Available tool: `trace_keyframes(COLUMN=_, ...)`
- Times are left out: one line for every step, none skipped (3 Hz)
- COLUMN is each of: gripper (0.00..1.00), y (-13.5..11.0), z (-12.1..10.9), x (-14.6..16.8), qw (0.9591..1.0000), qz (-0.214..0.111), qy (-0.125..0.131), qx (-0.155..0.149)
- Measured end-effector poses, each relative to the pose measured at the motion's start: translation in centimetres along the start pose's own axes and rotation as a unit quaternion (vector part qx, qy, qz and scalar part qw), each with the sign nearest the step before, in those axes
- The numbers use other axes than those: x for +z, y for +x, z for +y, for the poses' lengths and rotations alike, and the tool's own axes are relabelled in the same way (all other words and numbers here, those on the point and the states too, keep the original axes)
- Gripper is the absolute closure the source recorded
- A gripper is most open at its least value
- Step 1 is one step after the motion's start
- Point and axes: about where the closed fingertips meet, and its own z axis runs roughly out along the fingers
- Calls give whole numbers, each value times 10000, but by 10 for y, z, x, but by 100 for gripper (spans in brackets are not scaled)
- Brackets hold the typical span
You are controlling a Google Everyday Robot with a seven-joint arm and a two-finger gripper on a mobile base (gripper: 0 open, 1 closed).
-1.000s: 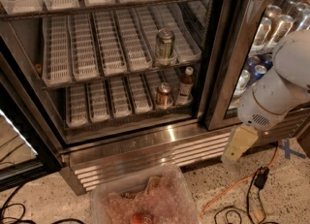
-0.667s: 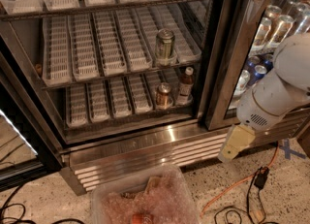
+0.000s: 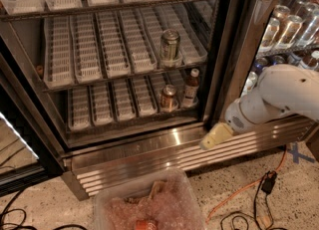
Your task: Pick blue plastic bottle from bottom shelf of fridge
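One upright blue plastic bottle (image 3: 191, 87) stands at the right end of the bottom shelf (image 3: 102, 105), up and slightly left of the tool (image 3: 213, 137), which hangs before the sill (image 3: 149, 148), apparently empty, though I cannot tell whether it is released or clenched.

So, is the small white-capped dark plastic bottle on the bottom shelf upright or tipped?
Upright. The bottle shows cap on top, base on the bottom shelf beside the copper-brown can. The gripper is outside, by the steel sill.
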Motion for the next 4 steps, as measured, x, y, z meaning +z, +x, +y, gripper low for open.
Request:
trace_keyframes(gripper=0, y=-14, z=-4, x=46, qw=9987, qz=-387, qy=159, qx=286)
trace_keyframes(gripper=0, y=-30, z=-17, x=43, qw=9962, qz=-709, qy=395, qx=306)
trace_keyframes(gripper=0, y=-30, z=-17, x=43, qw=9962, qz=-710, qy=395, qx=307)
trace_keyframes(gripper=0, y=-39, z=-30, x=53, qw=9921, qz=-950, qy=557, qx=597)
